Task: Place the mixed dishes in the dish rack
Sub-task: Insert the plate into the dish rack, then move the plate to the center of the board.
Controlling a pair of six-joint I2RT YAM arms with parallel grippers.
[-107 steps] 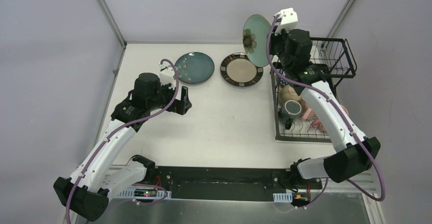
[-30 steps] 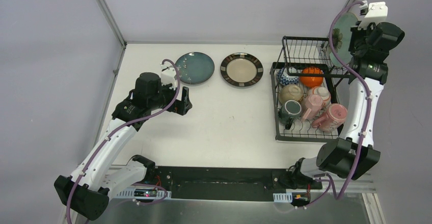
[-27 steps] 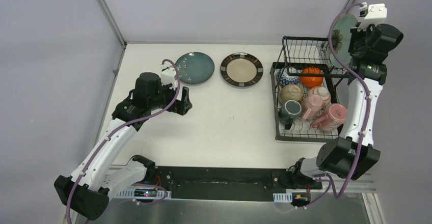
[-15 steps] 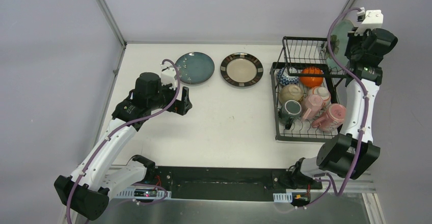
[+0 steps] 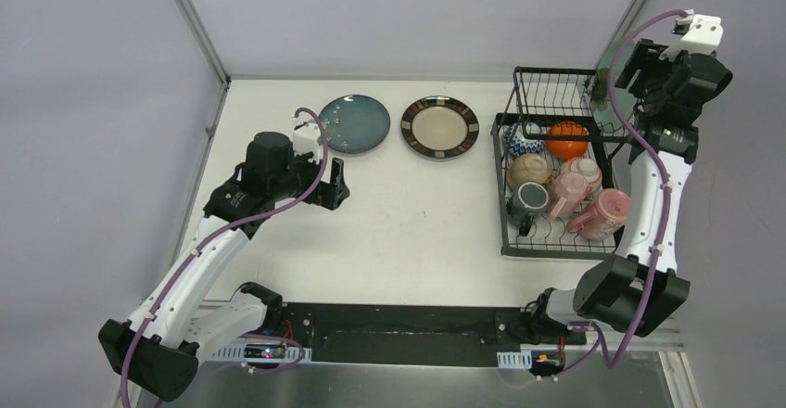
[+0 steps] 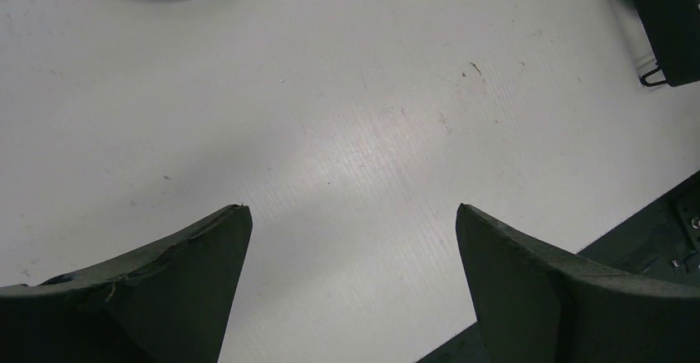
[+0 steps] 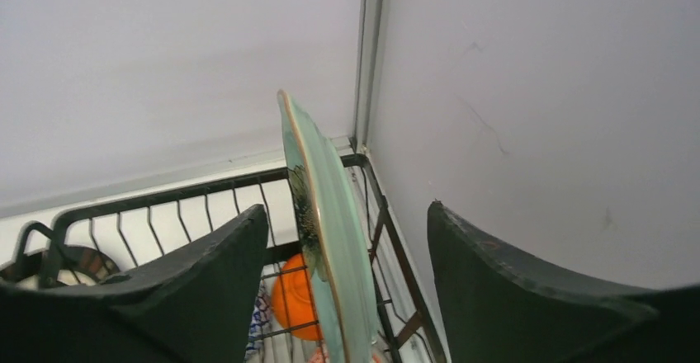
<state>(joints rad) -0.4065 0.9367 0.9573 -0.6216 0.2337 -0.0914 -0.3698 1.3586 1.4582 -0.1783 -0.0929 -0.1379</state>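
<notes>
**Flowered plate on edge at the rack, two more wait on the surface**

At left, the left claw (image 6: 352,207) hangs spread wide and empty above the white surface (image 5: 417,213). The dark teal speckled plate (image 5: 353,123) lies flat just beyond its fingertips, with the dark-rimmed beige plate (image 5: 439,127) beside it toward the middle. The beige one sits close to the black wire dish rack (image 5: 554,93), whose lower tray holds pink cups (image 5: 576,193) with an orange bowl (image 5: 566,139) behind them. At the rack's far right corner the mint green flowered plate (image 7: 326,239) stands on edge, its rim running straight away from the right claw (image 7: 347,208). That claw's fingers are parted either side of the plate, with a gap showing at each face. The plate's foot is out of view, so whether it sits in a slot cannot be told. A clean exit would seem to call for backing out along the plate's own plane. The left arm is much the nearer to the two flat plates
</notes>
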